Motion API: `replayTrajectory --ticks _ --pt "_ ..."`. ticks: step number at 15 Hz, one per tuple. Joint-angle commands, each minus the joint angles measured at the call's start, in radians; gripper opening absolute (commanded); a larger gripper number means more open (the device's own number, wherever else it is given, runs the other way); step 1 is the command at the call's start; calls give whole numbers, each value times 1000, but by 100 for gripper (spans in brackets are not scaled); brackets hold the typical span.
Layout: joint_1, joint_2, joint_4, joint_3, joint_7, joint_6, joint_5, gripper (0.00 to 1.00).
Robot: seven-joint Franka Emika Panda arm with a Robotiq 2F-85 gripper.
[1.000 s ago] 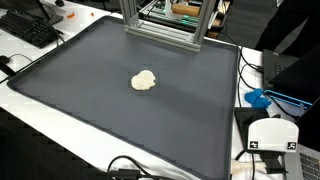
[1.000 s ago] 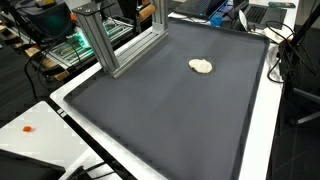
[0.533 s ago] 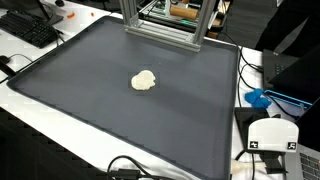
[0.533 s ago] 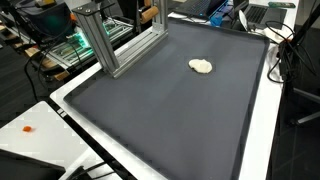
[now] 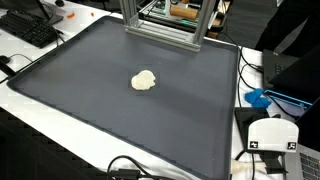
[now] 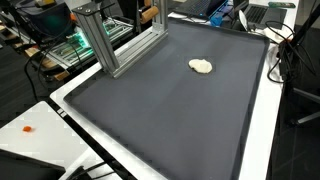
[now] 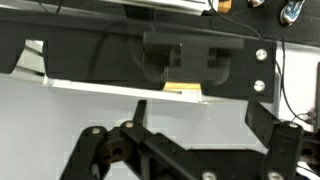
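Note:
A small cream-coloured lump (image 5: 145, 80) lies near the middle of a large dark mat (image 5: 80, 100); it also shows toward the far side of the mat (image 6: 150, 110) as the lump (image 6: 202, 67). Neither arm nor gripper appears in either exterior view. In the wrist view my gripper (image 7: 198, 118) is open, its two dark fingertips (image 7: 140, 110) wide apart with nothing between them. Beyond them I see a pale flat surface and a black bar (image 7: 160, 60) across the top. The lump is not in the wrist view.
An aluminium frame (image 5: 160, 25) stands at the mat's far edge, also seen as a post (image 6: 105, 45). A black keyboard (image 5: 28, 28), a blue object (image 5: 258, 98), a white device (image 5: 272, 135) and cables (image 5: 130, 170) lie around the mat on the white table.

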Motion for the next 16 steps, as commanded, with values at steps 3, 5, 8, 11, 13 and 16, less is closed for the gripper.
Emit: replayTrajectory --ticks 3,5,8,11,13,16 --pt "-11 -12 -1 3 61 272 -117 100" --pt "-17 -3 -11 3 114 374 -150 100" --pt "-26 14 -23 0 191 485 -154 100" --pt "-32 33 -31 -1 239 537 -161 100" --pt "-34 46 -35 -1 266 554 -168 100" --pt "-32 64 -47 1 303 567 -187 100"
